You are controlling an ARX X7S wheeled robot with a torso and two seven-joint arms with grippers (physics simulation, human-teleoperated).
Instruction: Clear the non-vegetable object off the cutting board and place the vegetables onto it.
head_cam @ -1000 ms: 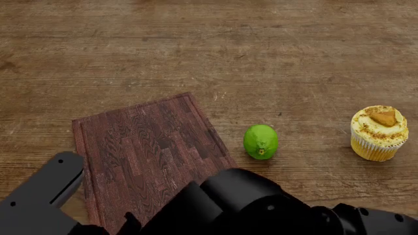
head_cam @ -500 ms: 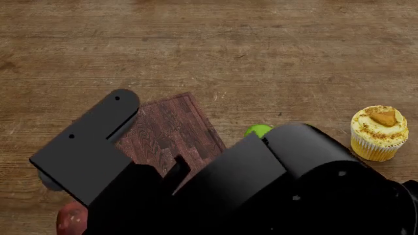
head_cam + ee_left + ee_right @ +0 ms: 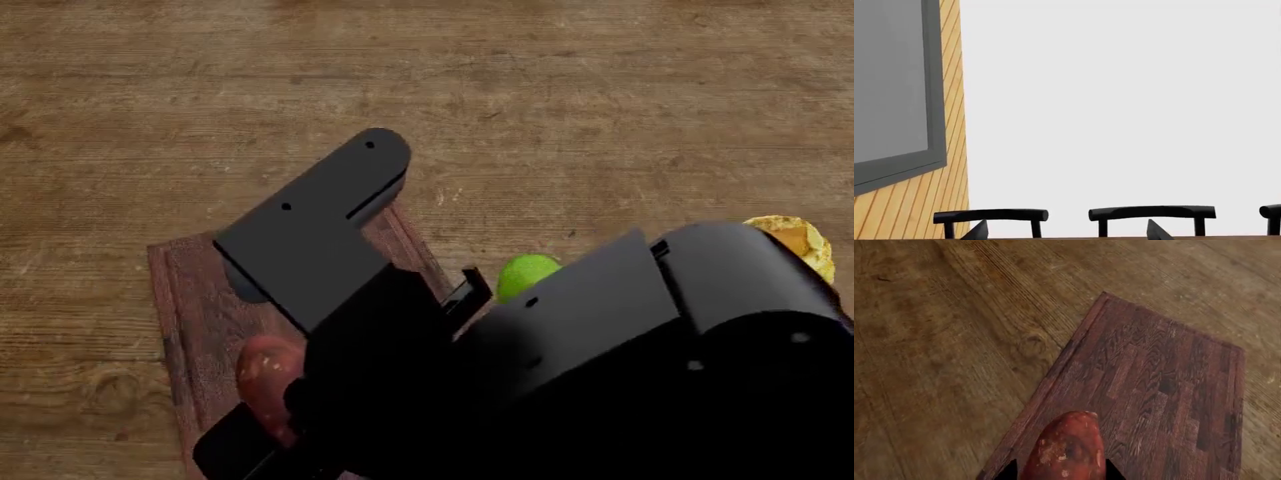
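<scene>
My right gripper (image 3: 1061, 471) is shut on the reddish-brown sweet potato (image 3: 1066, 450) and holds it over the near left part of the dark cutting board (image 3: 1167, 380). In the head view the sweet potato (image 3: 264, 372) shows over the board (image 3: 194, 290), with black arm links covering most of the board. The cupcake (image 3: 801, 238) stands on the table at the far right, off the board, mostly hidden behind the arm. My left gripper (image 3: 1066, 231) is open and empty. It points level, toward the chairs and wall.
A green lime (image 3: 525, 272) lies on the table just right of the board, partly hidden by the arm. Brown tabletop (image 3: 534, 100) stretches beyond the board. Black chair backs (image 3: 1151, 214) and a striped wall panel (image 3: 954, 100) show in the left wrist view.
My right arm has swung forward and to the right, carrying the sweet potato from the near left table edge to over the board. It now hides most of the cupcake and the lower part of the lime.
</scene>
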